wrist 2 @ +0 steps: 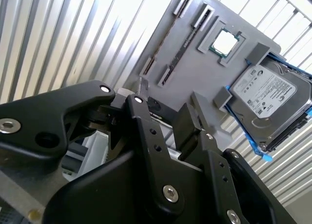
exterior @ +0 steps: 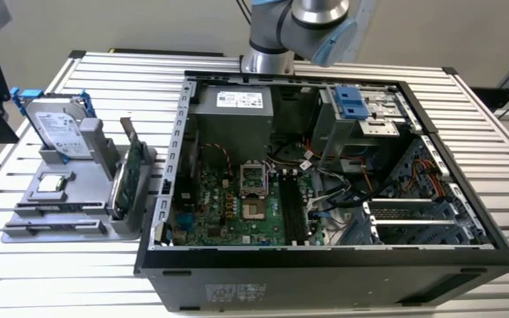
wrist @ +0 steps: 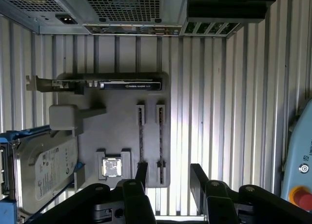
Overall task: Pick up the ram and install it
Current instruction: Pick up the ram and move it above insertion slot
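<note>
Two ram sticks (wrist: 141, 136) (wrist: 160, 136) stand edge-on, side by side, in holders on the grey fixture tray (wrist: 122, 121). In the second wrist view they are thin dark strips (wrist 2: 165, 36) (wrist 2: 184, 47), and in the exterior view they lie at the tray's front (exterior: 51, 211). My gripper (wrist: 169, 177) hangs well above the tray, open, with nothing between its black fingers (wrist: 141, 173). In the second wrist view the gripper (wrist 2: 163, 107) is in the foreground with the tray beyond it.
The tray also holds a silver hard drive with blue rails (exterior: 60, 126), a processor chip (exterior: 51, 183) and a green expansion card (exterior: 126, 175). On the exterior view's right, the open computer case (exterior: 179, 119) shows black memory slots (exterior: 294, 205). The arm (exterior: 290, 26) rises behind it.
</note>
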You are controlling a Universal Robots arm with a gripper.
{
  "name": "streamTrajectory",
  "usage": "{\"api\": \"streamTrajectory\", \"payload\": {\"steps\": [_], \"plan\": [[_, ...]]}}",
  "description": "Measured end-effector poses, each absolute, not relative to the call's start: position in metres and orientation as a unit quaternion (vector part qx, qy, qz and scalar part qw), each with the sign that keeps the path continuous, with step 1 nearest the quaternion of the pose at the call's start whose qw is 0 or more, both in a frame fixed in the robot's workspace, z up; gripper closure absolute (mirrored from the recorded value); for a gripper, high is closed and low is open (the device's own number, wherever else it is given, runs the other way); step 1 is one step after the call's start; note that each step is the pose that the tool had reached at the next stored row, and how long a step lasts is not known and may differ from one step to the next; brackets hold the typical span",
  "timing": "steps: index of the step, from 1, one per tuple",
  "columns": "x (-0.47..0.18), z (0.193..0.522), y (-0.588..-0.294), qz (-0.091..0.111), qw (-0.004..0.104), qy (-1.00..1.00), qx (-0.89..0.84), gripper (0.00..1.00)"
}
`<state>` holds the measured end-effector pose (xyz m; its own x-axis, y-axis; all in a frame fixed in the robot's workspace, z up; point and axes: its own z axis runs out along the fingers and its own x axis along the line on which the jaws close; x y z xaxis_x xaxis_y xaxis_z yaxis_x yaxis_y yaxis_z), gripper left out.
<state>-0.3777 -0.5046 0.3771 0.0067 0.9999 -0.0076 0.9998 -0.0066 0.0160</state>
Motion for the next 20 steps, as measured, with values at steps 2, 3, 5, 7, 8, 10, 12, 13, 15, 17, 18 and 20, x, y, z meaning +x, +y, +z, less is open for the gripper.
{"api": "streamTrajectory", "payload": {"steps": [2,3,5,7,8,10,12,13,15,17,18,20], "plan": [[-0.378,0.376,-0.505,0.003,0.008,0.705,0.709,0.00],[-0.378,0.375,-0.505,0.003,0.008,0.705,0.709,0.00],[-0.378,0.373,-0.505,0.003,0.008,0.705,0.709,0.00],[-0.378,0.371,-0.505,0.003,0.008,0.705,0.709,0.00],[-0.378,0.370,-0.505,0.003,0.008,0.705,0.709,0.00],[-0.378,0.369,-0.504,0.003,0.008,0.705,0.709,0.00],[-0.378,0.368,-0.504,0.003,0.008,0.705,0.709,0.00],[-0.378,0.367,-0.504,0.003,0.008,0.705,0.709,0.00],[-0.378,0.366,-0.503,0.003,0.008,0.705,0.709,0.00],[-0.378,0.364,-0.502,0.003,0.008,0.705,0.709,0.00],[-0.378,0.363,-0.501,0.003,0.008,0.705,0.709,0.00],[-0.378,0.361,-0.500,0.003,0.008,0.705,0.709,0.00]]}}
